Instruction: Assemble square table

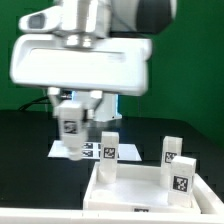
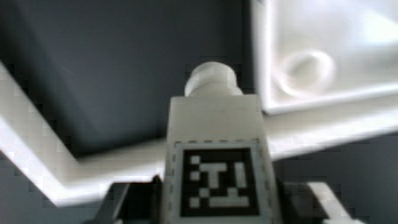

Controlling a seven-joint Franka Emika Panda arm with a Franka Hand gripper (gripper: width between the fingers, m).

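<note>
White plastic leg in the grip: you have one short tagged leg [image 1: 70, 130] clasped between the two fingers of the gripper [image 1: 70, 140]; in the wrist view the leg [image 2: 215, 150] runs out from between the jaws with its square tag facing the camera and a rounded peg end at its far tip.
Gripper state: clenched on that leg, jaws pressed to its two sides.
Held leg, place: in the exterior view it hangs upright at the exterior view's left of the group, over the dark table [image 1: 25, 150], with the marker board [image 1: 92, 150] just beside and behind it.
Marker board: you see a flat white strip with printed tags lying on the table, partly hidden by the held leg and the next one.
Second leg: a leg [image 1: 108, 148] stands upright at the tabletop's far left corner, tag toward you.
Tabletop: the white square panel [image 1: 140, 195] lies flat, near and to the exterior view's right, raised rim showing; in the wrist view its rim [image 2: 54, 150] lies to the right of the held leg and a round corner socket [image 2: 302, 70] shows to the right of the leg's tip.
Third leg: a leg [image 1: 171, 152] stands upright at the far right.
Fourth leg: a leg [image 1: 182, 178] stands just in front of it, nearer you, tag facing out.
</note>
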